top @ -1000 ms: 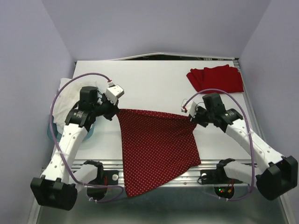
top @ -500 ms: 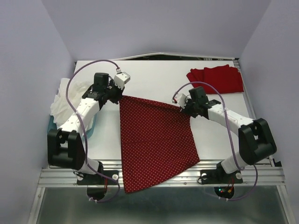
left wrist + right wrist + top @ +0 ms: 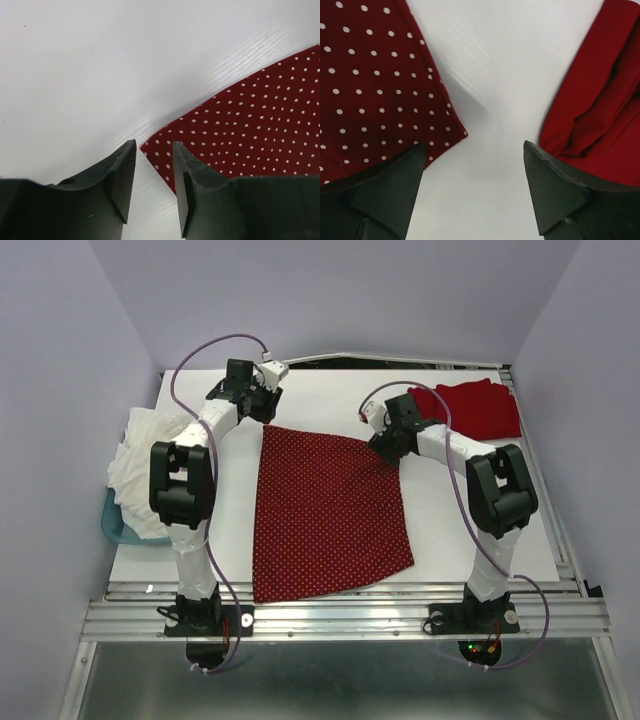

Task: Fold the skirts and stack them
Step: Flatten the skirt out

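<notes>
Dotted skirt (image 3: 330, 510) flat on the surface (image 3: 330, 390); left fingers (image 3: 117, 180) slightly apart at its corner, gripping nothing; right fingers (image 3: 555, 190) wide open beside the red skirt (image 3: 475, 408).

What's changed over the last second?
Both arms dragged the polka-dot skirt away from their bases, so less hem overhangs the table at its near edge. The left gripper and right gripper now stand open, its far corners let go. The plain red skirt stayed at far right.
</notes>
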`<state>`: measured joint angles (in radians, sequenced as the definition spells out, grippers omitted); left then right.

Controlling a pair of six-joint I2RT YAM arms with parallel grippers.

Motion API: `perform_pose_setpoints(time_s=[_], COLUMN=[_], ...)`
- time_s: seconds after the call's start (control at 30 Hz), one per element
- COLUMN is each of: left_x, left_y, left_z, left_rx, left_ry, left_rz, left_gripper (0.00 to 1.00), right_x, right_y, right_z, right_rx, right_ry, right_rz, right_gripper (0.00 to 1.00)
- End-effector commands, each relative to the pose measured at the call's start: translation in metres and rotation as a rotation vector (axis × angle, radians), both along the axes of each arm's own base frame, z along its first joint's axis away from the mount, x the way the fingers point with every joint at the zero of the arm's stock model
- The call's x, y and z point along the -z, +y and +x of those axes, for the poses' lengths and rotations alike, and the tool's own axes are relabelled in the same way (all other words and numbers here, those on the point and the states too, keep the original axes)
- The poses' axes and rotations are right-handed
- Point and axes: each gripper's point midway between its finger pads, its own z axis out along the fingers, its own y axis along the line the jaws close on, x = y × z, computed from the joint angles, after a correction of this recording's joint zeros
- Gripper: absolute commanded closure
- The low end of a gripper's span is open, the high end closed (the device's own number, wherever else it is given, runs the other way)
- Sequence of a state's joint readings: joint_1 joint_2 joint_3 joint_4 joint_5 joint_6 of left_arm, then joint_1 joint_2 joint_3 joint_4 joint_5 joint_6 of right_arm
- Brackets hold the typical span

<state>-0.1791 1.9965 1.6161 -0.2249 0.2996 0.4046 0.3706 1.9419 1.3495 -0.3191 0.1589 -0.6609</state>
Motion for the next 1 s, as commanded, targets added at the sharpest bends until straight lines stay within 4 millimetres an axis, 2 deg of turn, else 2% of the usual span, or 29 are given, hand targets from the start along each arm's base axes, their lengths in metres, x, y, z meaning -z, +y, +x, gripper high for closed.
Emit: perform_pose_setpoints(time_s=[0.0, 0.1, 0.13, 0.17, 0.2, 0.23, 0.27, 0.3, 0.37, 0.43, 0.47, 0.5, 0.57, 0.6, 0.67, 0.7, 0.73, 0.77, 0.8, 0.83, 0.87, 0.9, 0.97], left_x=[-0.069, -0.095, -0.105, -0.109, -0.095, -0.103, -0.099, -0.089, -0.083, -0.075, -0.07, -0.078, -0.059, -0.07, -0.046, -0.058, -0.037, -0.03, -0.035, -0.021, -0.016, -0.007, 0.003], left_y=[0.006, 0.01, 0.009, 0.009, 0.009, 0.009, 0.009, 0.008, 0.007, 0.005, 0.004, 0.002, -0.003, -0.007, -0.01, -0.012, -0.013, -0.013, -0.013, -0.013, -0.013, -0.013, -0.013], left_z=[0.019, 0.013, 0.002, -0.005, -0.017, -0.026, -0.033, -0.042, -0.051, -0.048, -0.049, -0.042, -0.04, -0.031, -0.024, -0.012, -0.006, -0.004, 0.004, 0.008, 0.01, 0.015, 0.016], left_rx=[-0.057, -0.055, -0.036, -0.022, 0.002, 0.021, 0.034, 0.054, 0.108, 0.135, 0.144, 0.155, 0.219, 0.24, 0.268, 0.277, 0.282, 0.282, 0.288, 0.289, 0.29, 0.29, 0.296], left_ry=[-0.104, -0.157, -0.17, -0.176, -0.149, -0.165, -0.152, -0.127, -0.107, -0.088, -0.066, -0.08, -0.021, -0.044, 0.027, 0.0, 0.042, 0.065, 0.045, 0.07, 0.077, 0.089, 0.11], left_rz=[-0.057, -0.048, -0.054, -0.053, -0.037, -0.04, -0.036, -0.027, -0.006, 0.003, 0.009, 0.009, 0.021, 0.019, 0.022, 0.026, 0.032, 0.037, 0.046, 0.053, 0.054, 0.059, 0.061], left_gripper=[0.5, 0.47, 0.46, 0.46, 0.46, 0.46, 0.46, 0.46, 0.48, 0.5, 0.5, 0.5, 0.5, 0.5, 0.5, 0.5, 0.5, 0.5, 0.5, 0.5, 0.5, 0.5, 0.49], right_x=[-0.057, -0.08, -0.091, -0.093, -0.092, -0.094, -0.092, -0.091, -0.081, -0.079, -0.068, -0.064, -0.055, -0.051, -0.044, -0.041, -0.04, -0.038, -0.036, -0.034, -0.031, -0.035, -0.023], right_y=[0.0, 0.007, 0.009, 0.016, 0.018, 0.018, 0.019, 0.019, 0.019, 0.021, 0.028, 0.029, 0.029, 0.031, 0.025, 0.027, 0.021, 0.015, 0.019, 0.014, 0.013, 0.01, 0.009], right_z=[0.017, 0.007, 0.002, -0.004, -0.014, -0.018, -0.021, -0.021, -0.018, -0.011, -0.01, -0.008, -0.004, -0.004, -0.001, -0.001, 0.001, 0.003, 0.001, 0.003, -0.002, 0.003, -0.003], right_rx=[0.094, 0.081, 0.073, 0.042, 0.028, 0.023, 0.014, 0.008, -0.002, -0.015, -0.038, -0.05, -0.074, -0.087, -0.107, -0.122, -0.127, -0.121, -0.14, -0.136, -0.149, -0.146, -0.16], right_ry=[-0.082, -0.053, -0.055, -0.033, 0.003, 0.011, 0.023, 0.026, 0.043, 0.043, 0.073, 0.087, 0.121, 0.14, 0.19, 0.207, 0.218, 0.228, 0.257, 0.269, 0.307, 0.304, 0.373], right_rz=[0.07, 0.124, 0.148, 0.18, 0.189, 0.199, 0.198, 0.194, 0.177, 0.164, 0.177, 0.172, 0.16, 0.157, 0.157, 0.154, 0.153, 0.157, 0.169, 0.175, 0.187, 0.195, 0.204], right_gripper=[0.11, 0.1, 0.12, 0.12, 0.15, 0.16, 0.18, 0.22, 0.27, 0.33, 0.35, 0.37, 0.37, 0.38, 0.38, 0.37, 0.37, 0.37, 0.37, 0.37, 0.37, 0.37, 0.37])
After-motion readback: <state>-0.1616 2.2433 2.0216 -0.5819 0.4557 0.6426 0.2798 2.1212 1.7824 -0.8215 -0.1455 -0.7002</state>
